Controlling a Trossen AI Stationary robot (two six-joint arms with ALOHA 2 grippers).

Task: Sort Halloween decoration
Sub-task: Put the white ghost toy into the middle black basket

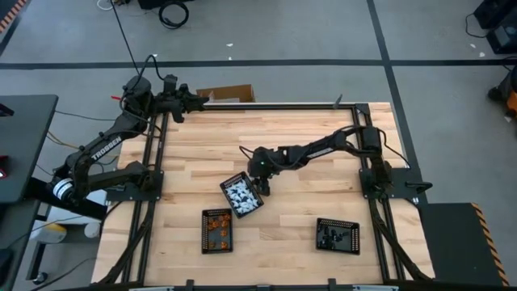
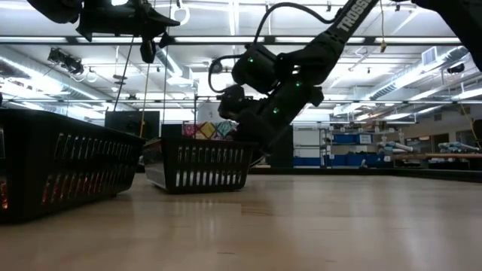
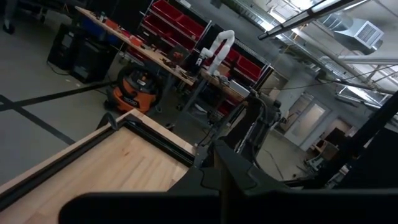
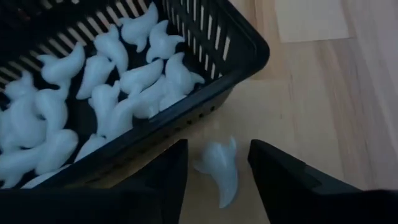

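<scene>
Ghost (image 4: 221, 169) lies on the bench (image 4: 348, 118) between my right claw's (image 4: 217, 177) open fingers, beside the tray (image 4: 239, 68); left claw (image 1: 198, 100) shut at 11 o'clock.

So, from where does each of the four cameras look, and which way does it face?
High view: above the table, facing straight down; both arms and three black baskets show, the right pincer beside the middle basket.
Low view: at table height, facing level across; the right arm comes down behind that basket.
Left wrist view: on the left arm, raised at the table's far corner, facing the room; its pincer is shut.
Right wrist view: facing down; fingers either side of a white ghost on the wood.
Shared: the basket with ghosts, in high and right wrist views.
</scene>
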